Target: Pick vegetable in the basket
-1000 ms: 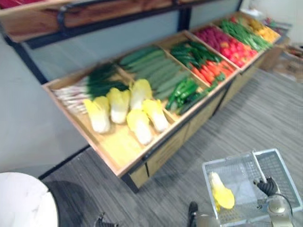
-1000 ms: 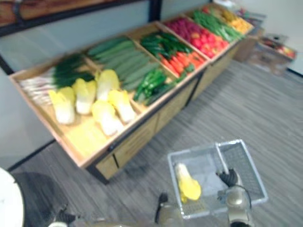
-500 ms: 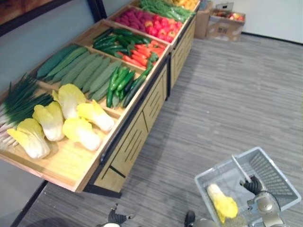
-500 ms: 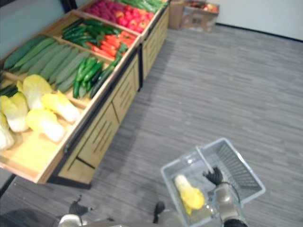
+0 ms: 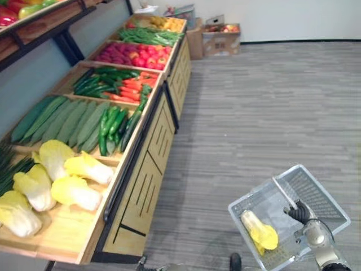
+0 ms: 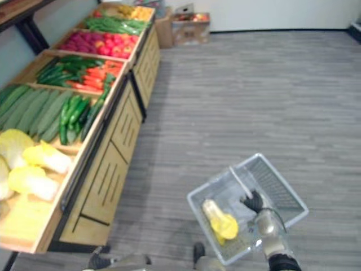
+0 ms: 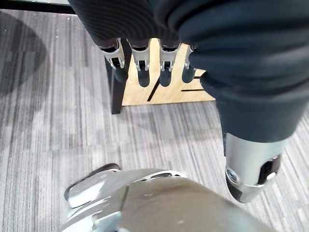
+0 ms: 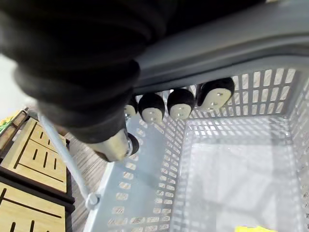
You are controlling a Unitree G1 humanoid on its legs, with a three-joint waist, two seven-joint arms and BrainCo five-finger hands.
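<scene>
Grocery shop: wooden display bins (image 5: 148, 169) of vegetables (image 5: 73, 121), shopping basket (image 5: 318, 195).

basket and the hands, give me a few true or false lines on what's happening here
1. The right hand is curled round the handle of the basket. True.
2. The basket is empty. False: one yellow cabbage lies in it.
3. The left hand holds a cucumber. False: it is open and holds nothing, above the floor.
4. More cabbages lie on the wooden stand. True.
</scene>
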